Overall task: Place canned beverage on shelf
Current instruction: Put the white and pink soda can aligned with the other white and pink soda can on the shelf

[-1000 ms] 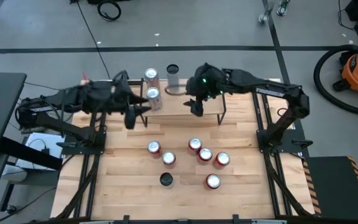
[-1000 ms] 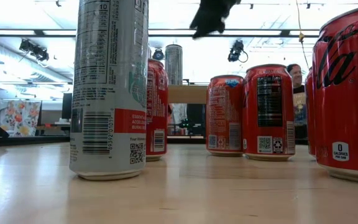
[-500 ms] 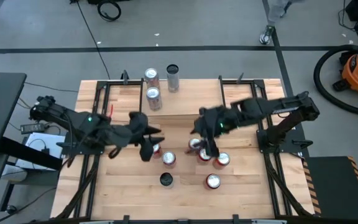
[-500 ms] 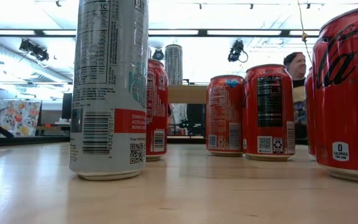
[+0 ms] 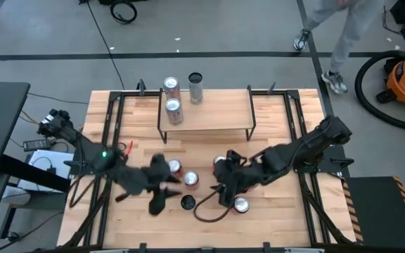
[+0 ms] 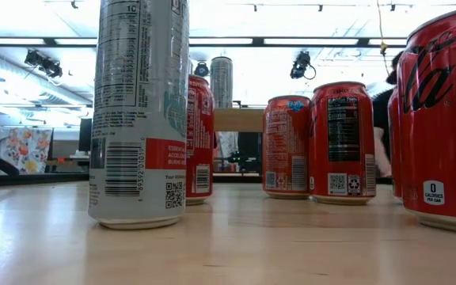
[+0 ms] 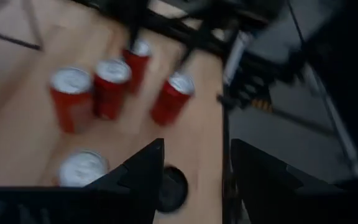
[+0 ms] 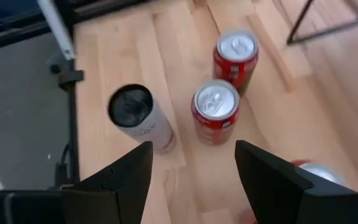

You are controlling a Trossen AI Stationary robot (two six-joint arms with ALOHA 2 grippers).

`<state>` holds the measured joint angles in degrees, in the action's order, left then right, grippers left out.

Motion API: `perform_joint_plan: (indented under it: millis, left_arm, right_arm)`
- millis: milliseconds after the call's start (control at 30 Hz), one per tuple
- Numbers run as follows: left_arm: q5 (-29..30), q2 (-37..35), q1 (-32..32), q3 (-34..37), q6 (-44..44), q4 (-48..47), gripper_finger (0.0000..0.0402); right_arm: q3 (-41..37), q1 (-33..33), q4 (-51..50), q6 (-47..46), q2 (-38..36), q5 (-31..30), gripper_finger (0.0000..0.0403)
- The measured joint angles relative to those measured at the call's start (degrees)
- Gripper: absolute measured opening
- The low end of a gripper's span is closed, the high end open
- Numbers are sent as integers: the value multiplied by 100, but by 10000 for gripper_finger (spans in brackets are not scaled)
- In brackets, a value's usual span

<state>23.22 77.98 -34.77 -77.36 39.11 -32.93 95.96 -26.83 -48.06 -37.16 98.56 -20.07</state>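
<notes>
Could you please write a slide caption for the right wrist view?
Open right gripper hovers over two red cans and a tall black-topped can on the wooden table.

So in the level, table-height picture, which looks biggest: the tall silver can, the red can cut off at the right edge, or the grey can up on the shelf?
1. Tall silver can
2. Red can at the right edge, cropped, so those two are unsure
3. Grey can on the shelf

Nearness exaggerates all this.

A tall silver can (image 6: 139, 111) stands close up on the wooden counter (image 6: 228, 245). Behind it stand red cans (image 6: 341, 142) in a row. A big red can (image 6: 442, 119) is at the right edge. Far back, another tall can (image 6: 221, 81) stands on the shelf (image 6: 239, 119).
</notes>
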Motion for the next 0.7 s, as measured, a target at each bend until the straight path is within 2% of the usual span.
perform_joint_plan:
  millis: [133,233,500,700]
  left_arm:
    - [-48,370,-305,4,-502,-240,196]
    - [-257,561,-328,2,-700,-607,215]
    - [-1172,872,19,2,-1776,-586,317]
    - [-1603,1059,342,4,-2572,-536,331]
  right_arm:
    - [184,-115,-202,-694,385,-184,238]
    - [494,-197,-606,-1146,555,-328,238]
    - [1192,-386,-1654,-2025,713,-864,238]
    - [1198,-446,-1661,-2364,722,-929,238]
